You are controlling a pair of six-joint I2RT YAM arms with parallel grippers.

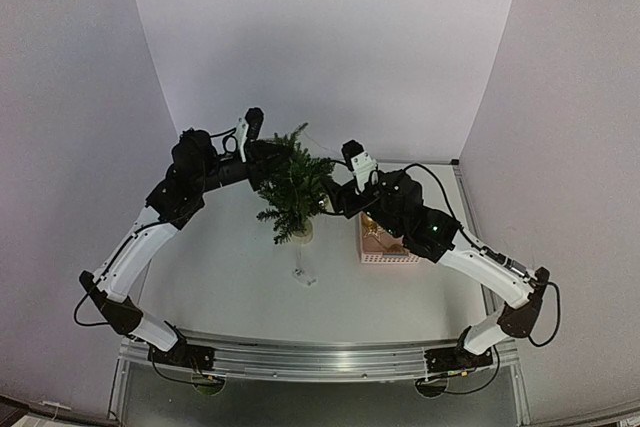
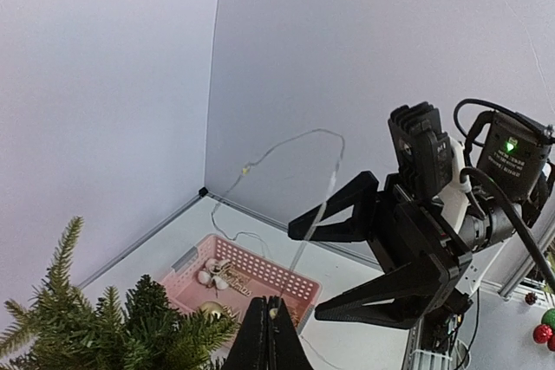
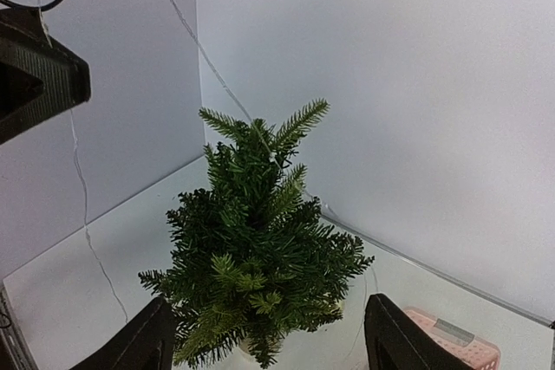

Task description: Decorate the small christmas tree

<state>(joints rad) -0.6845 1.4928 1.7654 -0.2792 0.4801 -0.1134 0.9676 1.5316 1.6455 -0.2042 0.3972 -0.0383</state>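
Observation:
The small christmas tree (image 1: 293,190) stands mid-table, dark green and bushy, and fills the right wrist view (image 3: 256,249). My left gripper (image 2: 268,302) is beside the treetop, shut on a thin light string (image 2: 295,139) at a tiny bulb. The string loops upward and past the upper finger (image 2: 338,214) of my right gripper (image 2: 305,270), which stands open on the tree's right side. In the right wrist view the right gripper (image 3: 269,353) frames the tree's lower branches with nothing held. The string (image 3: 204,54) runs down to the treetop.
A pink basket (image 1: 388,255) sits right of the tree; inside lie a white ornament (image 2: 214,275) and a gold ball (image 2: 211,308). Red and green balls (image 2: 544,333) lie beyond the table's rail. A small clear item (image 1: 303,275) rests in front of the tree. White walls enclose the table.

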